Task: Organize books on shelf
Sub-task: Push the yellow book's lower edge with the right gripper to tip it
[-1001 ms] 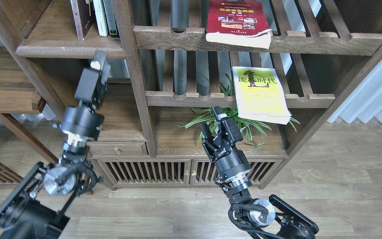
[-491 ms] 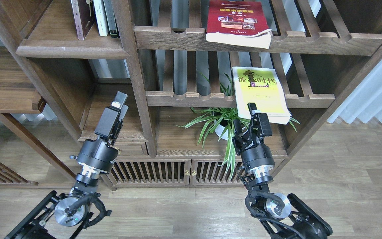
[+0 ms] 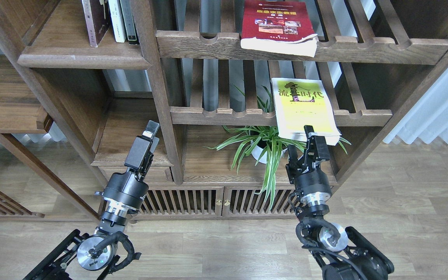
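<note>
Since the earlier frames the left gripper (image 3: 151, 130) has been dropping away from the upper left shelf (image 3: 80, 58) and is now hanging low in front of the drawer compartment, while the right gripper (image 3: 303, 146) has been travelling rightward and downward from the spider plant (image 3: 265, 146) toward the yellow-green book (image 3: 305, 107). In the head view, that book is lying flat on the middle slatted rack (image 3: 224, 114), its near end overhanging the front rail, which is likely why the right arm is approaching it from below and in front: the free edge is giving the fingers something to close on. One right finger (image 3: 310, 132) is reaching just up to the book's lower edge, the other is sitting lower to the left, so the jaws are standing parted with nothing between them yet; whether the upper tip is touching the pages I cannot tell. The left gripper is being seen edge-on and dark, its fingers not separable, so its opening cannot be told; it is carrying nothing visible. The red book (image 3: 278, 23) is resting flat on the top slatted rack (image 3: 208, 46), also overhanging. The maroon book (image 3: 95, 19) is already standing upright on the solid shelf beside slim volumes (image 3: 123, 19), suggesting the two flat books are waiting to join it.
</note>
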